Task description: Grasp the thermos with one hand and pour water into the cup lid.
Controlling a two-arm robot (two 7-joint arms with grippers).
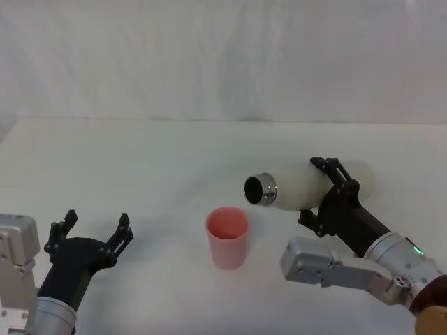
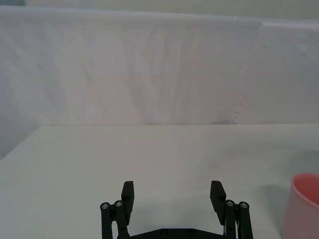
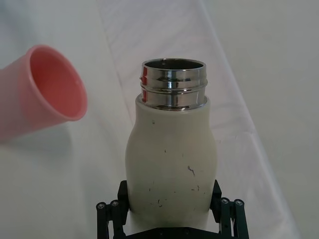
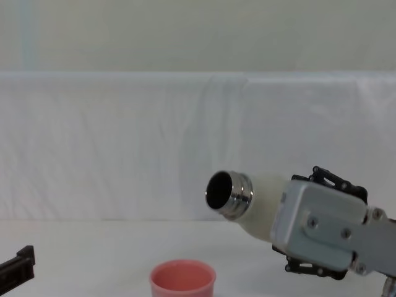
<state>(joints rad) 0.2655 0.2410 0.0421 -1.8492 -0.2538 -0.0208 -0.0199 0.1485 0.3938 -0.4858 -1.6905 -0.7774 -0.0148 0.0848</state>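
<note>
cream bottle (image 1: 314,183) clamped in my right pincer (image 1: 328,192), tipped level above the table, left pincer (image 1: 89,237) idle, open; next i tilt its steel mouth over the pink cup (image 1: 227,237).

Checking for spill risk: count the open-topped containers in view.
2. The cup lid stands upright on the table, centre. The thermos is held tilted in the right gripper, its mouth just right of it.
</note>
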